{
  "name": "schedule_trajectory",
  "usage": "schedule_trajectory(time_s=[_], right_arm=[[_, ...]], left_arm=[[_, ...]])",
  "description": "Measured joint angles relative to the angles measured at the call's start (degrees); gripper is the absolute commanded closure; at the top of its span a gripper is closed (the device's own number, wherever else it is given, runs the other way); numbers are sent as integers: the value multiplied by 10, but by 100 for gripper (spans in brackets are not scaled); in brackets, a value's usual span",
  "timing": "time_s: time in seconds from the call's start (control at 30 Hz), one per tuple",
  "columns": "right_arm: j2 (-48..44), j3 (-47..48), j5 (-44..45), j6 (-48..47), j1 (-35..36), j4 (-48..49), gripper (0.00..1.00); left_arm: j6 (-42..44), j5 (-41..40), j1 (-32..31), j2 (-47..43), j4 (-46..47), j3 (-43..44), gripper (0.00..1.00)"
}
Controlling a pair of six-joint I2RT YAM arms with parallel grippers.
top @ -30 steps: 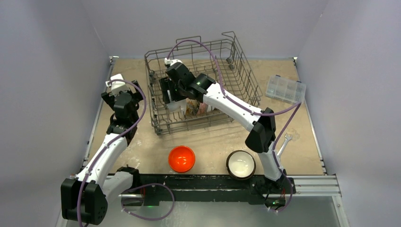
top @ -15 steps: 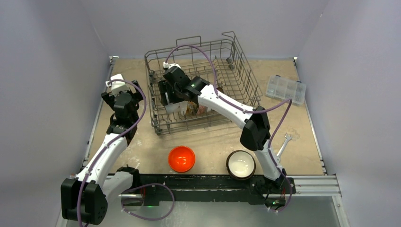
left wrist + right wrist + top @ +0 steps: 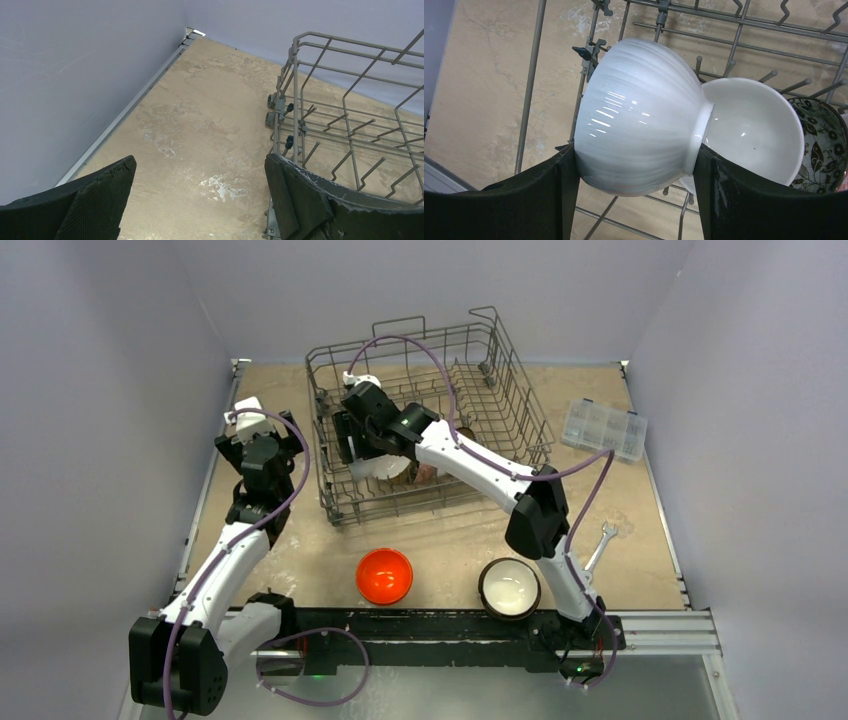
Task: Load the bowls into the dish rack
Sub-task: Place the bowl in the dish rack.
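Note:
The dish rack [image 3: 510, 380] stands at the back middle of the table. My right gripper [image 3: 360, 440] reaches into its front left corner, shut on a ribbed white bowl [image 3: 639, 125] turned on its side; one pad presses the rim, the other the foot. Behind it a plain white bowl [image 3: 754, 130] and a dark flower-patterned bowl [image 3: 824, 140] lean among the tines. An orange-red bowl [image 3: 385, 575] and a dark bowl with cream inside [image 3: 509, 587] sit on the table near the front. My left gripper [image 3: 258, 430] hangs open and empty left of the rack [image 3: 350, 115].
A clear compartment box [image 3: 603, 428] lies at the far right. A small wrench [image 3: 598, 543] rests by the right arm. Grey walls close in the table on three sides, and a metal rail runs along the left edge [image 3: 125, 107].
The right arm has moved a little lower inside the rack with the white bowl still in its grip. The left arm has not moved.

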Motion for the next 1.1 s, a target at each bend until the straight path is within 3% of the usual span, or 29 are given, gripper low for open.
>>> schedule_trajectory(time_s=[0.6, 0.97, 1.1], right_arm=[[28, -17, -34, 16, -5, 6, 98], [22, -26, -44, 15, -9, 12, 7], [7, -46, -61, 6, -13, 17, 1]], left_arm=[[2, 0, 0, 0, 0, 0, 1], [2, 0, 0, 0, 0, 0, 1], [2, 0, 0, 0, 0, 0, 1]])
